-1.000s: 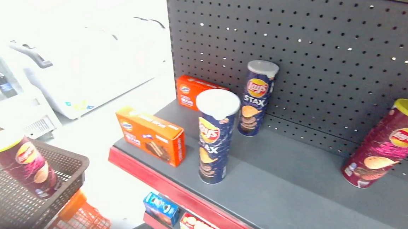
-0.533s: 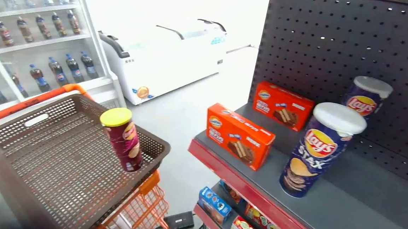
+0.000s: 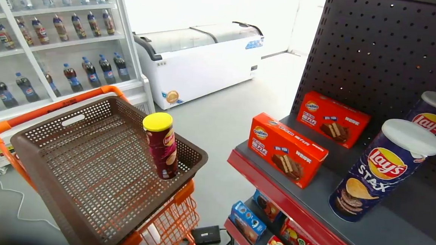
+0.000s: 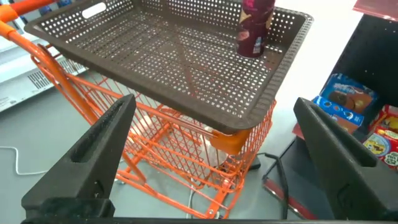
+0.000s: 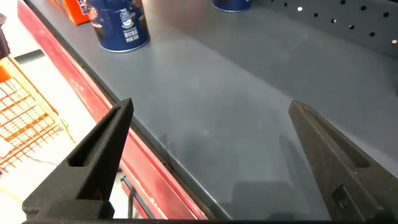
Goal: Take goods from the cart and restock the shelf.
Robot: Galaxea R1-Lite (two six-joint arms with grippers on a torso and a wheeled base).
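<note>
1. Since the left gripper (image 4: 214, 102) faces the orange wire cart (image 4: 186, 162) with its fingers spread wide and empty, it looks the better arm for the pick. The right gripper (image 5: 211, 106), likewise spread and empty, hovers over the grey metal shelf with a red front edge (image 5: 249, 81).
2. On the cart sits a brown perforated plastic basket (image 3: 87, 160). It carries a maroon cylindrical chip can with a yellow lid (image 3: 161, 145), upright near the corner closest to the shelf.
3. Approach the can level and grip mid-body, since a high or glancing touch would likely topple it.
4. Farther off on the shelf, set it apart from the dark blue chip can with a white lid (image 3: 385, 170).
</note>
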